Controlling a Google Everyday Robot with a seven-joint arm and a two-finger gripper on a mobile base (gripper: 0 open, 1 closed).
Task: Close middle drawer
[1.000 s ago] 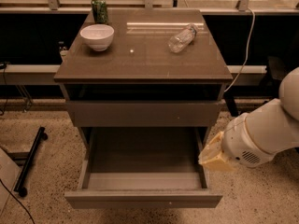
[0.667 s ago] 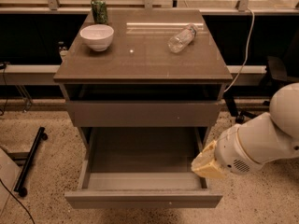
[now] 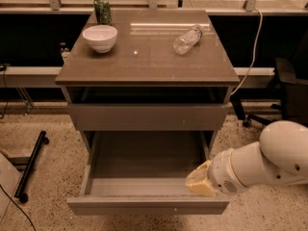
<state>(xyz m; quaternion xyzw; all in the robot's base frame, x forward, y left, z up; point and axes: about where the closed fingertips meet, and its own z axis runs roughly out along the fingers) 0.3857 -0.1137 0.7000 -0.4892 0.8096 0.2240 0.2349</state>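
Since it shifted left, the end effector, state unclear, overlaps the middle drawer.

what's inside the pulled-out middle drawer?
Only bare grey floor shows in the middle drawer. The end effector sits over its front right corner, hiding that bit.

Yellowish gripper at grey-brown middle drawer
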